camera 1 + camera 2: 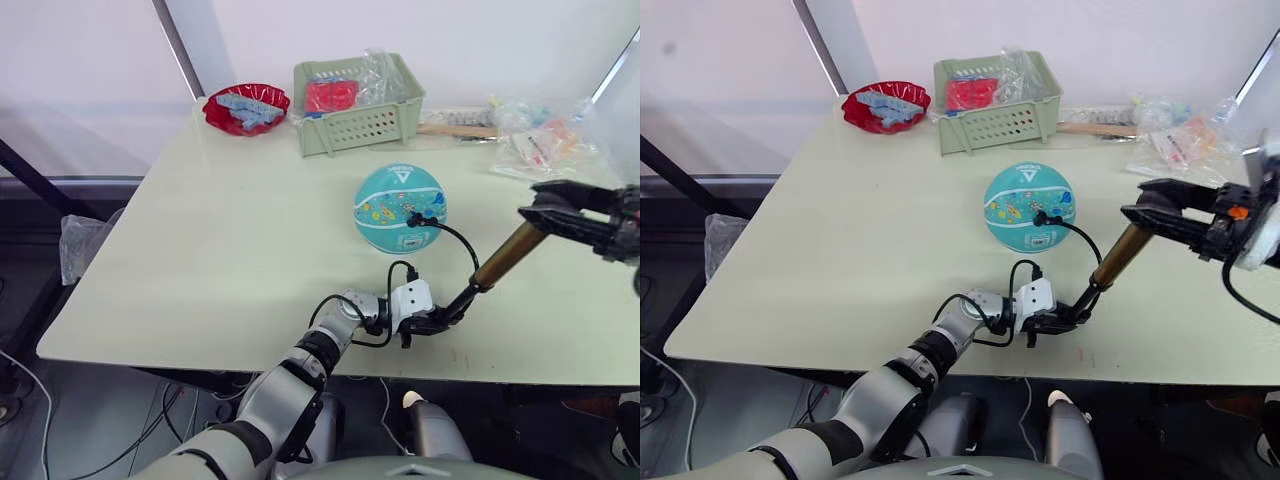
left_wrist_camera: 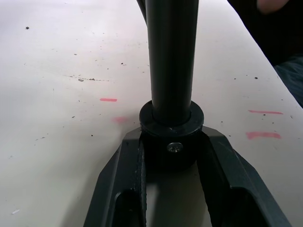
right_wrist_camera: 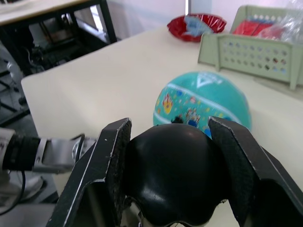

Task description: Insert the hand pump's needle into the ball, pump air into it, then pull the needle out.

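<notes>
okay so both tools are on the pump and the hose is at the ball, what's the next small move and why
Probably push the handle down with the right tool, while the left tool steadies the base. The hand pump leans up from the table, gripped at both ends, and its hose already reaches the ball; needle seating can't be confirmed.

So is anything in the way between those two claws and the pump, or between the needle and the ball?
Nothing visible. The left gripper is shut on the hand pump at its lower cap, the right gripper on its handle end. The hose curves freely to the ball, where its tip already sits.
</notes>
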Robot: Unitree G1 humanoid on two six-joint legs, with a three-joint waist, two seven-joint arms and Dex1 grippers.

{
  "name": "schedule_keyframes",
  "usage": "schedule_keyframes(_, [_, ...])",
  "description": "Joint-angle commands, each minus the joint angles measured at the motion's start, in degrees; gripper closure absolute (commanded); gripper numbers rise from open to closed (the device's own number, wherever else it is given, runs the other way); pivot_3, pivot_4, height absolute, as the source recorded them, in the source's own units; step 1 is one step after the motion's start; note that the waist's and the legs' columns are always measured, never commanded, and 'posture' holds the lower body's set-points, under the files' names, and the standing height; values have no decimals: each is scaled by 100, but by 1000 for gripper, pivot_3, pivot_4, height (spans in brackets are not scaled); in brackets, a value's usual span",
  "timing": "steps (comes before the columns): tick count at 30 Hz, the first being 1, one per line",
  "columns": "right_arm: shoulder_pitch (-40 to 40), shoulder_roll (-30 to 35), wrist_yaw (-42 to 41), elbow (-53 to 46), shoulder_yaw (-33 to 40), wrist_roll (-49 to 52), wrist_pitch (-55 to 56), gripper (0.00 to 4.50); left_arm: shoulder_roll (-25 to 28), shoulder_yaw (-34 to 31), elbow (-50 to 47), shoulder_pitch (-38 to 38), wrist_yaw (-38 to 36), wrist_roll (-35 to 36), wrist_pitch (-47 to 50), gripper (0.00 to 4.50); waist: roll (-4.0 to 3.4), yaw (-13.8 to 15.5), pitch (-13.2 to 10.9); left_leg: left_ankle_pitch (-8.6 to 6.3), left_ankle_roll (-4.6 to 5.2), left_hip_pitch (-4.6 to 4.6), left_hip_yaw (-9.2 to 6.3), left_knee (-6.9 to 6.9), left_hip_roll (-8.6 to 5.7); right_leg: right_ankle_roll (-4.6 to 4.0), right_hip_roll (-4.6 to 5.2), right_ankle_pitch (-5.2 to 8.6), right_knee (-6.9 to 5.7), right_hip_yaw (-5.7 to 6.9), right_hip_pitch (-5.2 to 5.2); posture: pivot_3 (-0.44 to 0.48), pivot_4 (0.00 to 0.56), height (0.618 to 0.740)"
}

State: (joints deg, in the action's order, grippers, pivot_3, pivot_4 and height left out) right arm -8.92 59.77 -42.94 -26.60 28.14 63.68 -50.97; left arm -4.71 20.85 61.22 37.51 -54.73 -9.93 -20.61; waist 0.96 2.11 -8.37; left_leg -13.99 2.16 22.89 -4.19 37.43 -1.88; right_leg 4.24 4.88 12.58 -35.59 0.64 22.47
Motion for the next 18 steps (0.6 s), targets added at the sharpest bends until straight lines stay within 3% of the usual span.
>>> schedule_keyframes(1, [274, -84, -29, -231, -437, -409, 63, 2408, 141, 232, 386, -268, -30, -300, 201, 3396, 1, 0, 3, 0, 0, -2, 0, 0, 1, 1, -1, 1, 0, 0, -1, 0, 150, 737])
schedule_keyframes(13, [1395, -880, 41, -705, -2061, -2417, 1464, 2408, 52, 204, 453, -282, 172, -379, 83, 3396, 27, -3, 58, -1, -1, -13, -3, 0, 3, 5, -4, 3, 0, 1, -9, 0, 150, 737])
schedule_keyframes(18, [1573, -1069, 57, -867, -2265, -2846, 1859, 2408, 9, 174, 504, -275, 233, -389, 68, 3396, 18, 1, 77, -1, -1, -15, -3, 0, 2, 6, -3, 3, 0, 1, -11, 0, 150, 737])
